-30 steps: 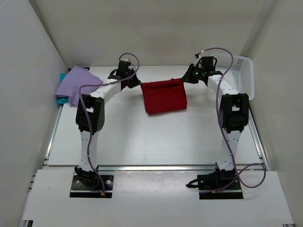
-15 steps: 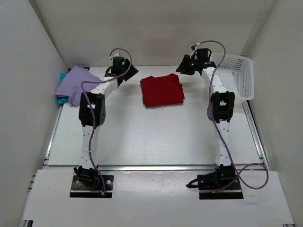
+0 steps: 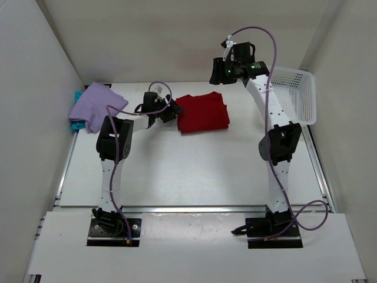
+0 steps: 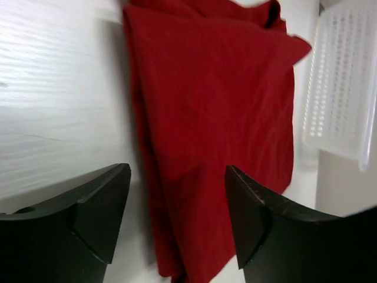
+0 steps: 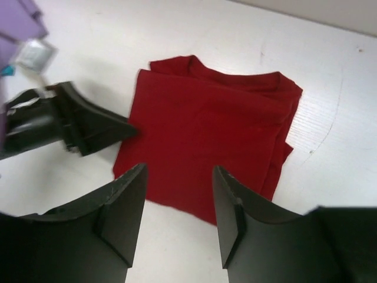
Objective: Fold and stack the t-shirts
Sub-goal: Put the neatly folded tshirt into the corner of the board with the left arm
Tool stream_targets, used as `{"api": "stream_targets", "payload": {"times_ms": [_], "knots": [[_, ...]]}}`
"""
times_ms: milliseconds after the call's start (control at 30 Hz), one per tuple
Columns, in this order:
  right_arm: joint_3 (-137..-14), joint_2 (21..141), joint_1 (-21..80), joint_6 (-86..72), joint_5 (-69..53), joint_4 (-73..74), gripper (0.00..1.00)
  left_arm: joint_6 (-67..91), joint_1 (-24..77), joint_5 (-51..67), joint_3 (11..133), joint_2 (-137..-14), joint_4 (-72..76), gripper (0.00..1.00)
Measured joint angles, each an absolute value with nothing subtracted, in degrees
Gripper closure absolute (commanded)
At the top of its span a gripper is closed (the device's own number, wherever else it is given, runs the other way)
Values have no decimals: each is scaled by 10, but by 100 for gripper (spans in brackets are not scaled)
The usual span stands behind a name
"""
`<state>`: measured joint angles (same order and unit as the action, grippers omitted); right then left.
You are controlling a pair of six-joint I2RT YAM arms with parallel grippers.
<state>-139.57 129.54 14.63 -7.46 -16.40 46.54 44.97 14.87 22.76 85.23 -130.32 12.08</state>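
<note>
The deep red t-shirt (image 3: 202, 112) lies folded flat at the back middle of the table, also seen in the wrist views (image 4: 212, 106) (image 5: 212, 135). My left gripper (image 3: 174, 111) (image 4: 177, 200) is open and low at the shirt's left edge, holding nothing. My right gripper (image 3: 217, 75) (image 5: 178, 194) is open and raised above the shirt's far side, empty. The lavender t-shirt (image 3: 94, 106) lies crumpled at the back left on top of the teal t-shirt (image 3: 76, 124), which is mostly hidden.
A white lattice basket (image 3: 294, 94) (image 4: 341, 88) stands at the back right against the wall. Side walls close in the table on the left and right. The left gripper's fingers (image 5: 88, 125) show in the right wrist view beside the shirt.
Both grippers opened, while the red shirt stayed lying folded. The right arm rose; the left gripper came down to the shirt's left edge.
</note>
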Motion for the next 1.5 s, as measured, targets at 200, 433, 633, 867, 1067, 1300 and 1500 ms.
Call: {"api": "stream_targets", "payload": {"times_ms": [200,433,633,867,1067,1300,1500], "knots": [[-1249,1163,157,-75,-154,426,51,445,179,250,910,-1350,106,62],[-878,945,149,-134,-186,266,50,459,206,254,967,-1389,88,100],[-622,797,145,-199,-234,115,50,447,213,248,1106,-1425,-3,100],[-424,675,101,-244,-280,34,50,398,170,243,1214,-1406,-106,100],[-382,655,100,-269,-308,-1,50,366,38,199,1155,-1301,-127,100],[-351,687,192,-284,-324,-40,31,372,-181,112,899,-1123,-26,2],[-340,730,263,-283,-291,-14,1,440,-247,61,687,-1085,42,1]]}}
